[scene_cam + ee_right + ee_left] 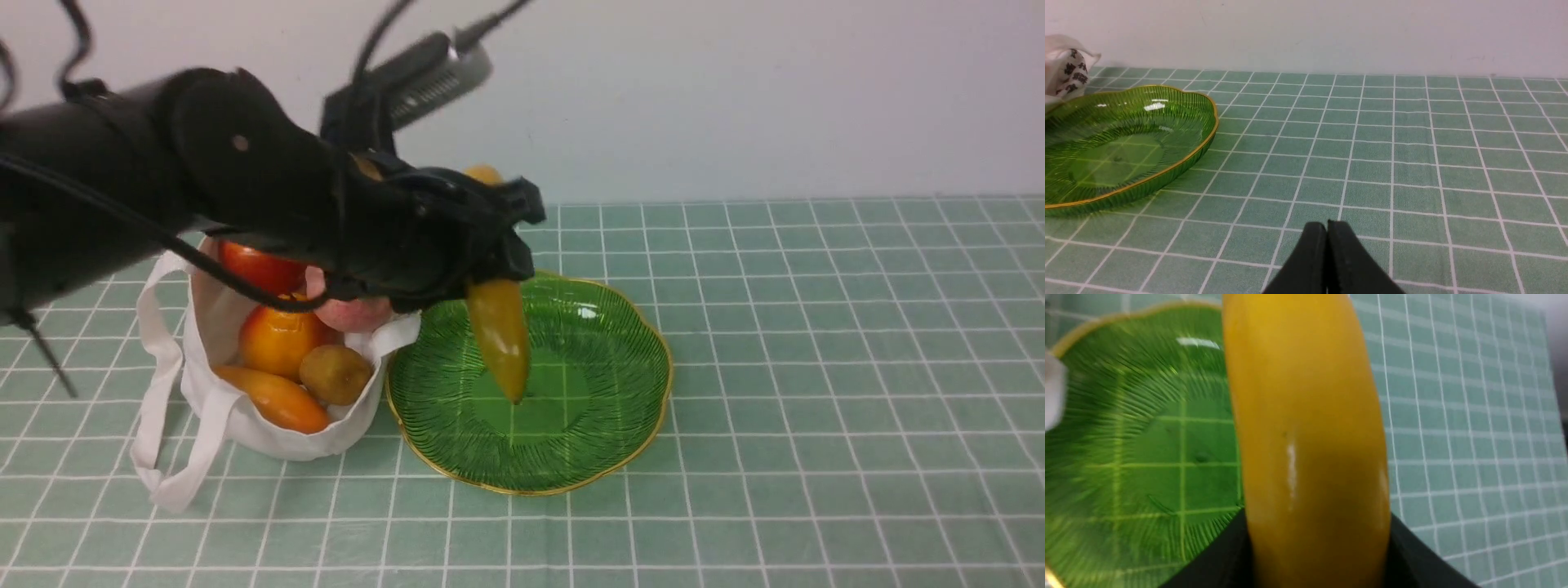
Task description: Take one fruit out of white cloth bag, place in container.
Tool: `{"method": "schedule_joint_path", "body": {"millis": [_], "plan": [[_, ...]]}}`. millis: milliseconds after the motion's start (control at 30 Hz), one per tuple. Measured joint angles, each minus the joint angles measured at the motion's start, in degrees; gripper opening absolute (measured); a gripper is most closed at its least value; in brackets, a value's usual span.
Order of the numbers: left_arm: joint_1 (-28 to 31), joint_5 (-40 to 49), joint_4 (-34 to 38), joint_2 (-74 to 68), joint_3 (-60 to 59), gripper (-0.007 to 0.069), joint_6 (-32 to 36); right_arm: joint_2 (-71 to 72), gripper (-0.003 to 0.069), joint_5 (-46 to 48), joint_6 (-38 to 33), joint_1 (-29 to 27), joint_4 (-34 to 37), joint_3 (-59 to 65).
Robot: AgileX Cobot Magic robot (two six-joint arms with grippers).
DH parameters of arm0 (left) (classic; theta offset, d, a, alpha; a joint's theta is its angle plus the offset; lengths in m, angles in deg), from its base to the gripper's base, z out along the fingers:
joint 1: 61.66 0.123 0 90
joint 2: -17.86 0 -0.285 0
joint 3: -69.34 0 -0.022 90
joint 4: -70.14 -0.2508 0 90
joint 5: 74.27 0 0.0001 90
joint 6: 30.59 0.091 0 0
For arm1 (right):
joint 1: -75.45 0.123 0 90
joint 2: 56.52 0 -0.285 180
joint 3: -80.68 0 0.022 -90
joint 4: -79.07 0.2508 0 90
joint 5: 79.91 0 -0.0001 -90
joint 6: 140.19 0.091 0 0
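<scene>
My left gripper (pixel 490 245) is shut on the yellow banana (pixel 500 331), which hangs with its lower tip over the middle of the green ribbed dish (pixel 629 441). In the left wrist view the banana (pixel 1306 437) fills the centre between the black fingers (pixel 1412 555), with the dish (pixel 1126 457) below it. The white cloth bag (pixel 245 433) stands to the left, touching the dish's rim, with other fruit inside. My right gripper (pixel 1327 228) is shut and empty, low over the cloth to the right of the dish (pixel 1180 159); the bag's printed side (pixel 1069 73) shows beyond.
Inside the bag lie a long orange fruit (pixel 277 400), a round orange (pixel 277 339), a brown kiwi (pixel 335 374), a red fruit (pixel 257 265) and a pinkish one (pixel 351 314). Green checked cloth (pixel 816 367) covers the table. A white wall (pixel 735 82) stands behind.
</scene>
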Motion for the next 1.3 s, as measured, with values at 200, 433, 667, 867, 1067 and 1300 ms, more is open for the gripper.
{"method": "schedule_joint_path", "body": {"millis": [200, 433, 667, 867, 1067, 1300], "plan": [[-0.5, -5.9, 7.3, -8.4, 0.0, 0.0307, 8.8, 0.0, -0.0015, 0.0, 0.0, 0.0, 0.0, 0.0], [-0.5, -11.1, 22.2, -13.8, 0.0, 0.0437, 19.6, 0.0, -0.0015, 0.0, 0.0, 0.0, 0.0, 0.0], [-0.5, -12.9, 37.0, -17.6, 0.0, 0.0617, 36.0, 0.0, -0.0015, 0.0, 0.0, 0.0, 0.0, 0.0], [1.9, -8.5, 41.3, -13.9, 1.9, 0.0556, 48.3, 0.0, -0.0015, 0.0, 0.0, 0.0, 0.0, 0.0], [9.8, 5.6, 34.5, -3.5, 4.5, 0.0286, 51.1, 0.0, -0.0015, 0.0, 0.0, 0.0, 0.0, 0.0], [25.3, 26.0, 17.0, 11.2, 5.5, 0.0003, 48.7, 0.0, -0.0015, 0.0, 0.0, 0.0, 0.0, 0.0]]}}
